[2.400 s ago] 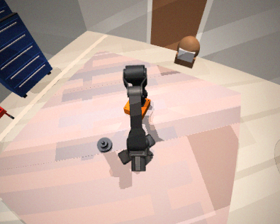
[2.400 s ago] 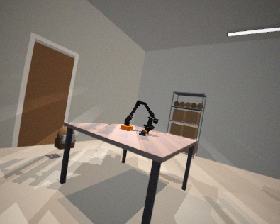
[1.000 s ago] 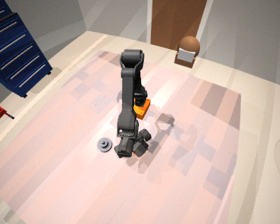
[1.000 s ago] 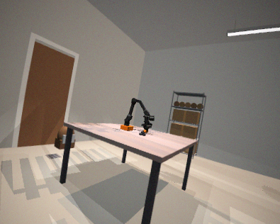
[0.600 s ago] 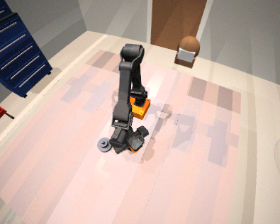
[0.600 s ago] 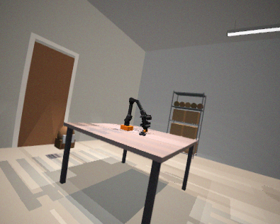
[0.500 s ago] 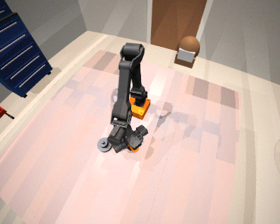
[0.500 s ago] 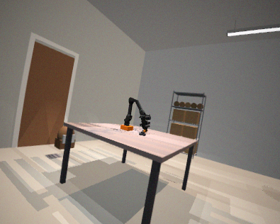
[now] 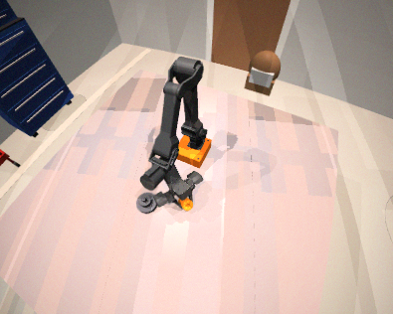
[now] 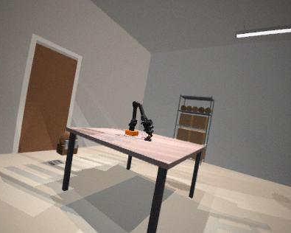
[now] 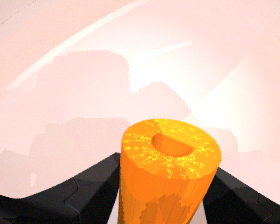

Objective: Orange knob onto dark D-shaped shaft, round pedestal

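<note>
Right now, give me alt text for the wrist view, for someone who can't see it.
An orange knob is held between the dark fingers of the gripper, its end face toward the camera showing a D-shaped hole with one flat side. Behind it lies a pale pink tabletop with soft-edged shadows; the pedestal is not visible.
</note>
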Controlling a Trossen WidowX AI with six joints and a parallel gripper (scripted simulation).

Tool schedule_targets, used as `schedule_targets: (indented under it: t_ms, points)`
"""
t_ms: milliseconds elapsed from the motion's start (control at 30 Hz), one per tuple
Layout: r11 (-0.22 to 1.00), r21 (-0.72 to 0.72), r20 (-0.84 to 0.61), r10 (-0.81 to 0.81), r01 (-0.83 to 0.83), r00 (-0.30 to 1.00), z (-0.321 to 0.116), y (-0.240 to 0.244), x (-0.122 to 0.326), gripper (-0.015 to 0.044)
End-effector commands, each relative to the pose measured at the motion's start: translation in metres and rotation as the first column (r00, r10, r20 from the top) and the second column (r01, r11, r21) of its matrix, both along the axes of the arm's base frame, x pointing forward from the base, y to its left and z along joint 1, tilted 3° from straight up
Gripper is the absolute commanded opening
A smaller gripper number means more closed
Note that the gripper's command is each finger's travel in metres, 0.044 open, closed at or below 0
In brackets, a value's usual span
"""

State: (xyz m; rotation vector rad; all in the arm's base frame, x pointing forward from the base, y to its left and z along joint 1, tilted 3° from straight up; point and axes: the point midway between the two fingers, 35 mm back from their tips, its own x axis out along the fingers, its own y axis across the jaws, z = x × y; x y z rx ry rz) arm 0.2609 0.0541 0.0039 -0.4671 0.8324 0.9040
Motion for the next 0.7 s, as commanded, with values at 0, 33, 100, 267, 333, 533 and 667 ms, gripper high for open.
schedule_targets:
  t_ms: [0,33,100,267,333,533,667]
  points:
    - [0.998,0.061,0.045,0.005,-0.007,0.999,-0.001,-0.004,-0.004,0.018]
    - [0.997,0.075,0.055,0.004,-0.008,0.999,-0.001,-0.005,-0.004,0.018]
    - [0.995,0.103,0.073,0.003,-0.011,0.997,-0.001,-0.007,-0.005,0.018]
    - [0.985,0.173,0.12,-0.001,-0.02,0.993,-0.003,-0.012,-0.009,0.018]
    - [0.979,0.201,0.138,-0.004,-0.024,0.99,-0.003,-0.014,-0.01,0.018]
    - [0.965,0.261,0.177,-0.012,-0.036,0.984,-0.005,-0.018,-0.013,0.018]
    - [0.976,0.214,0.147,-0.005,-0.026,0.989,-0.003,-0.017,-0.012,0.018]
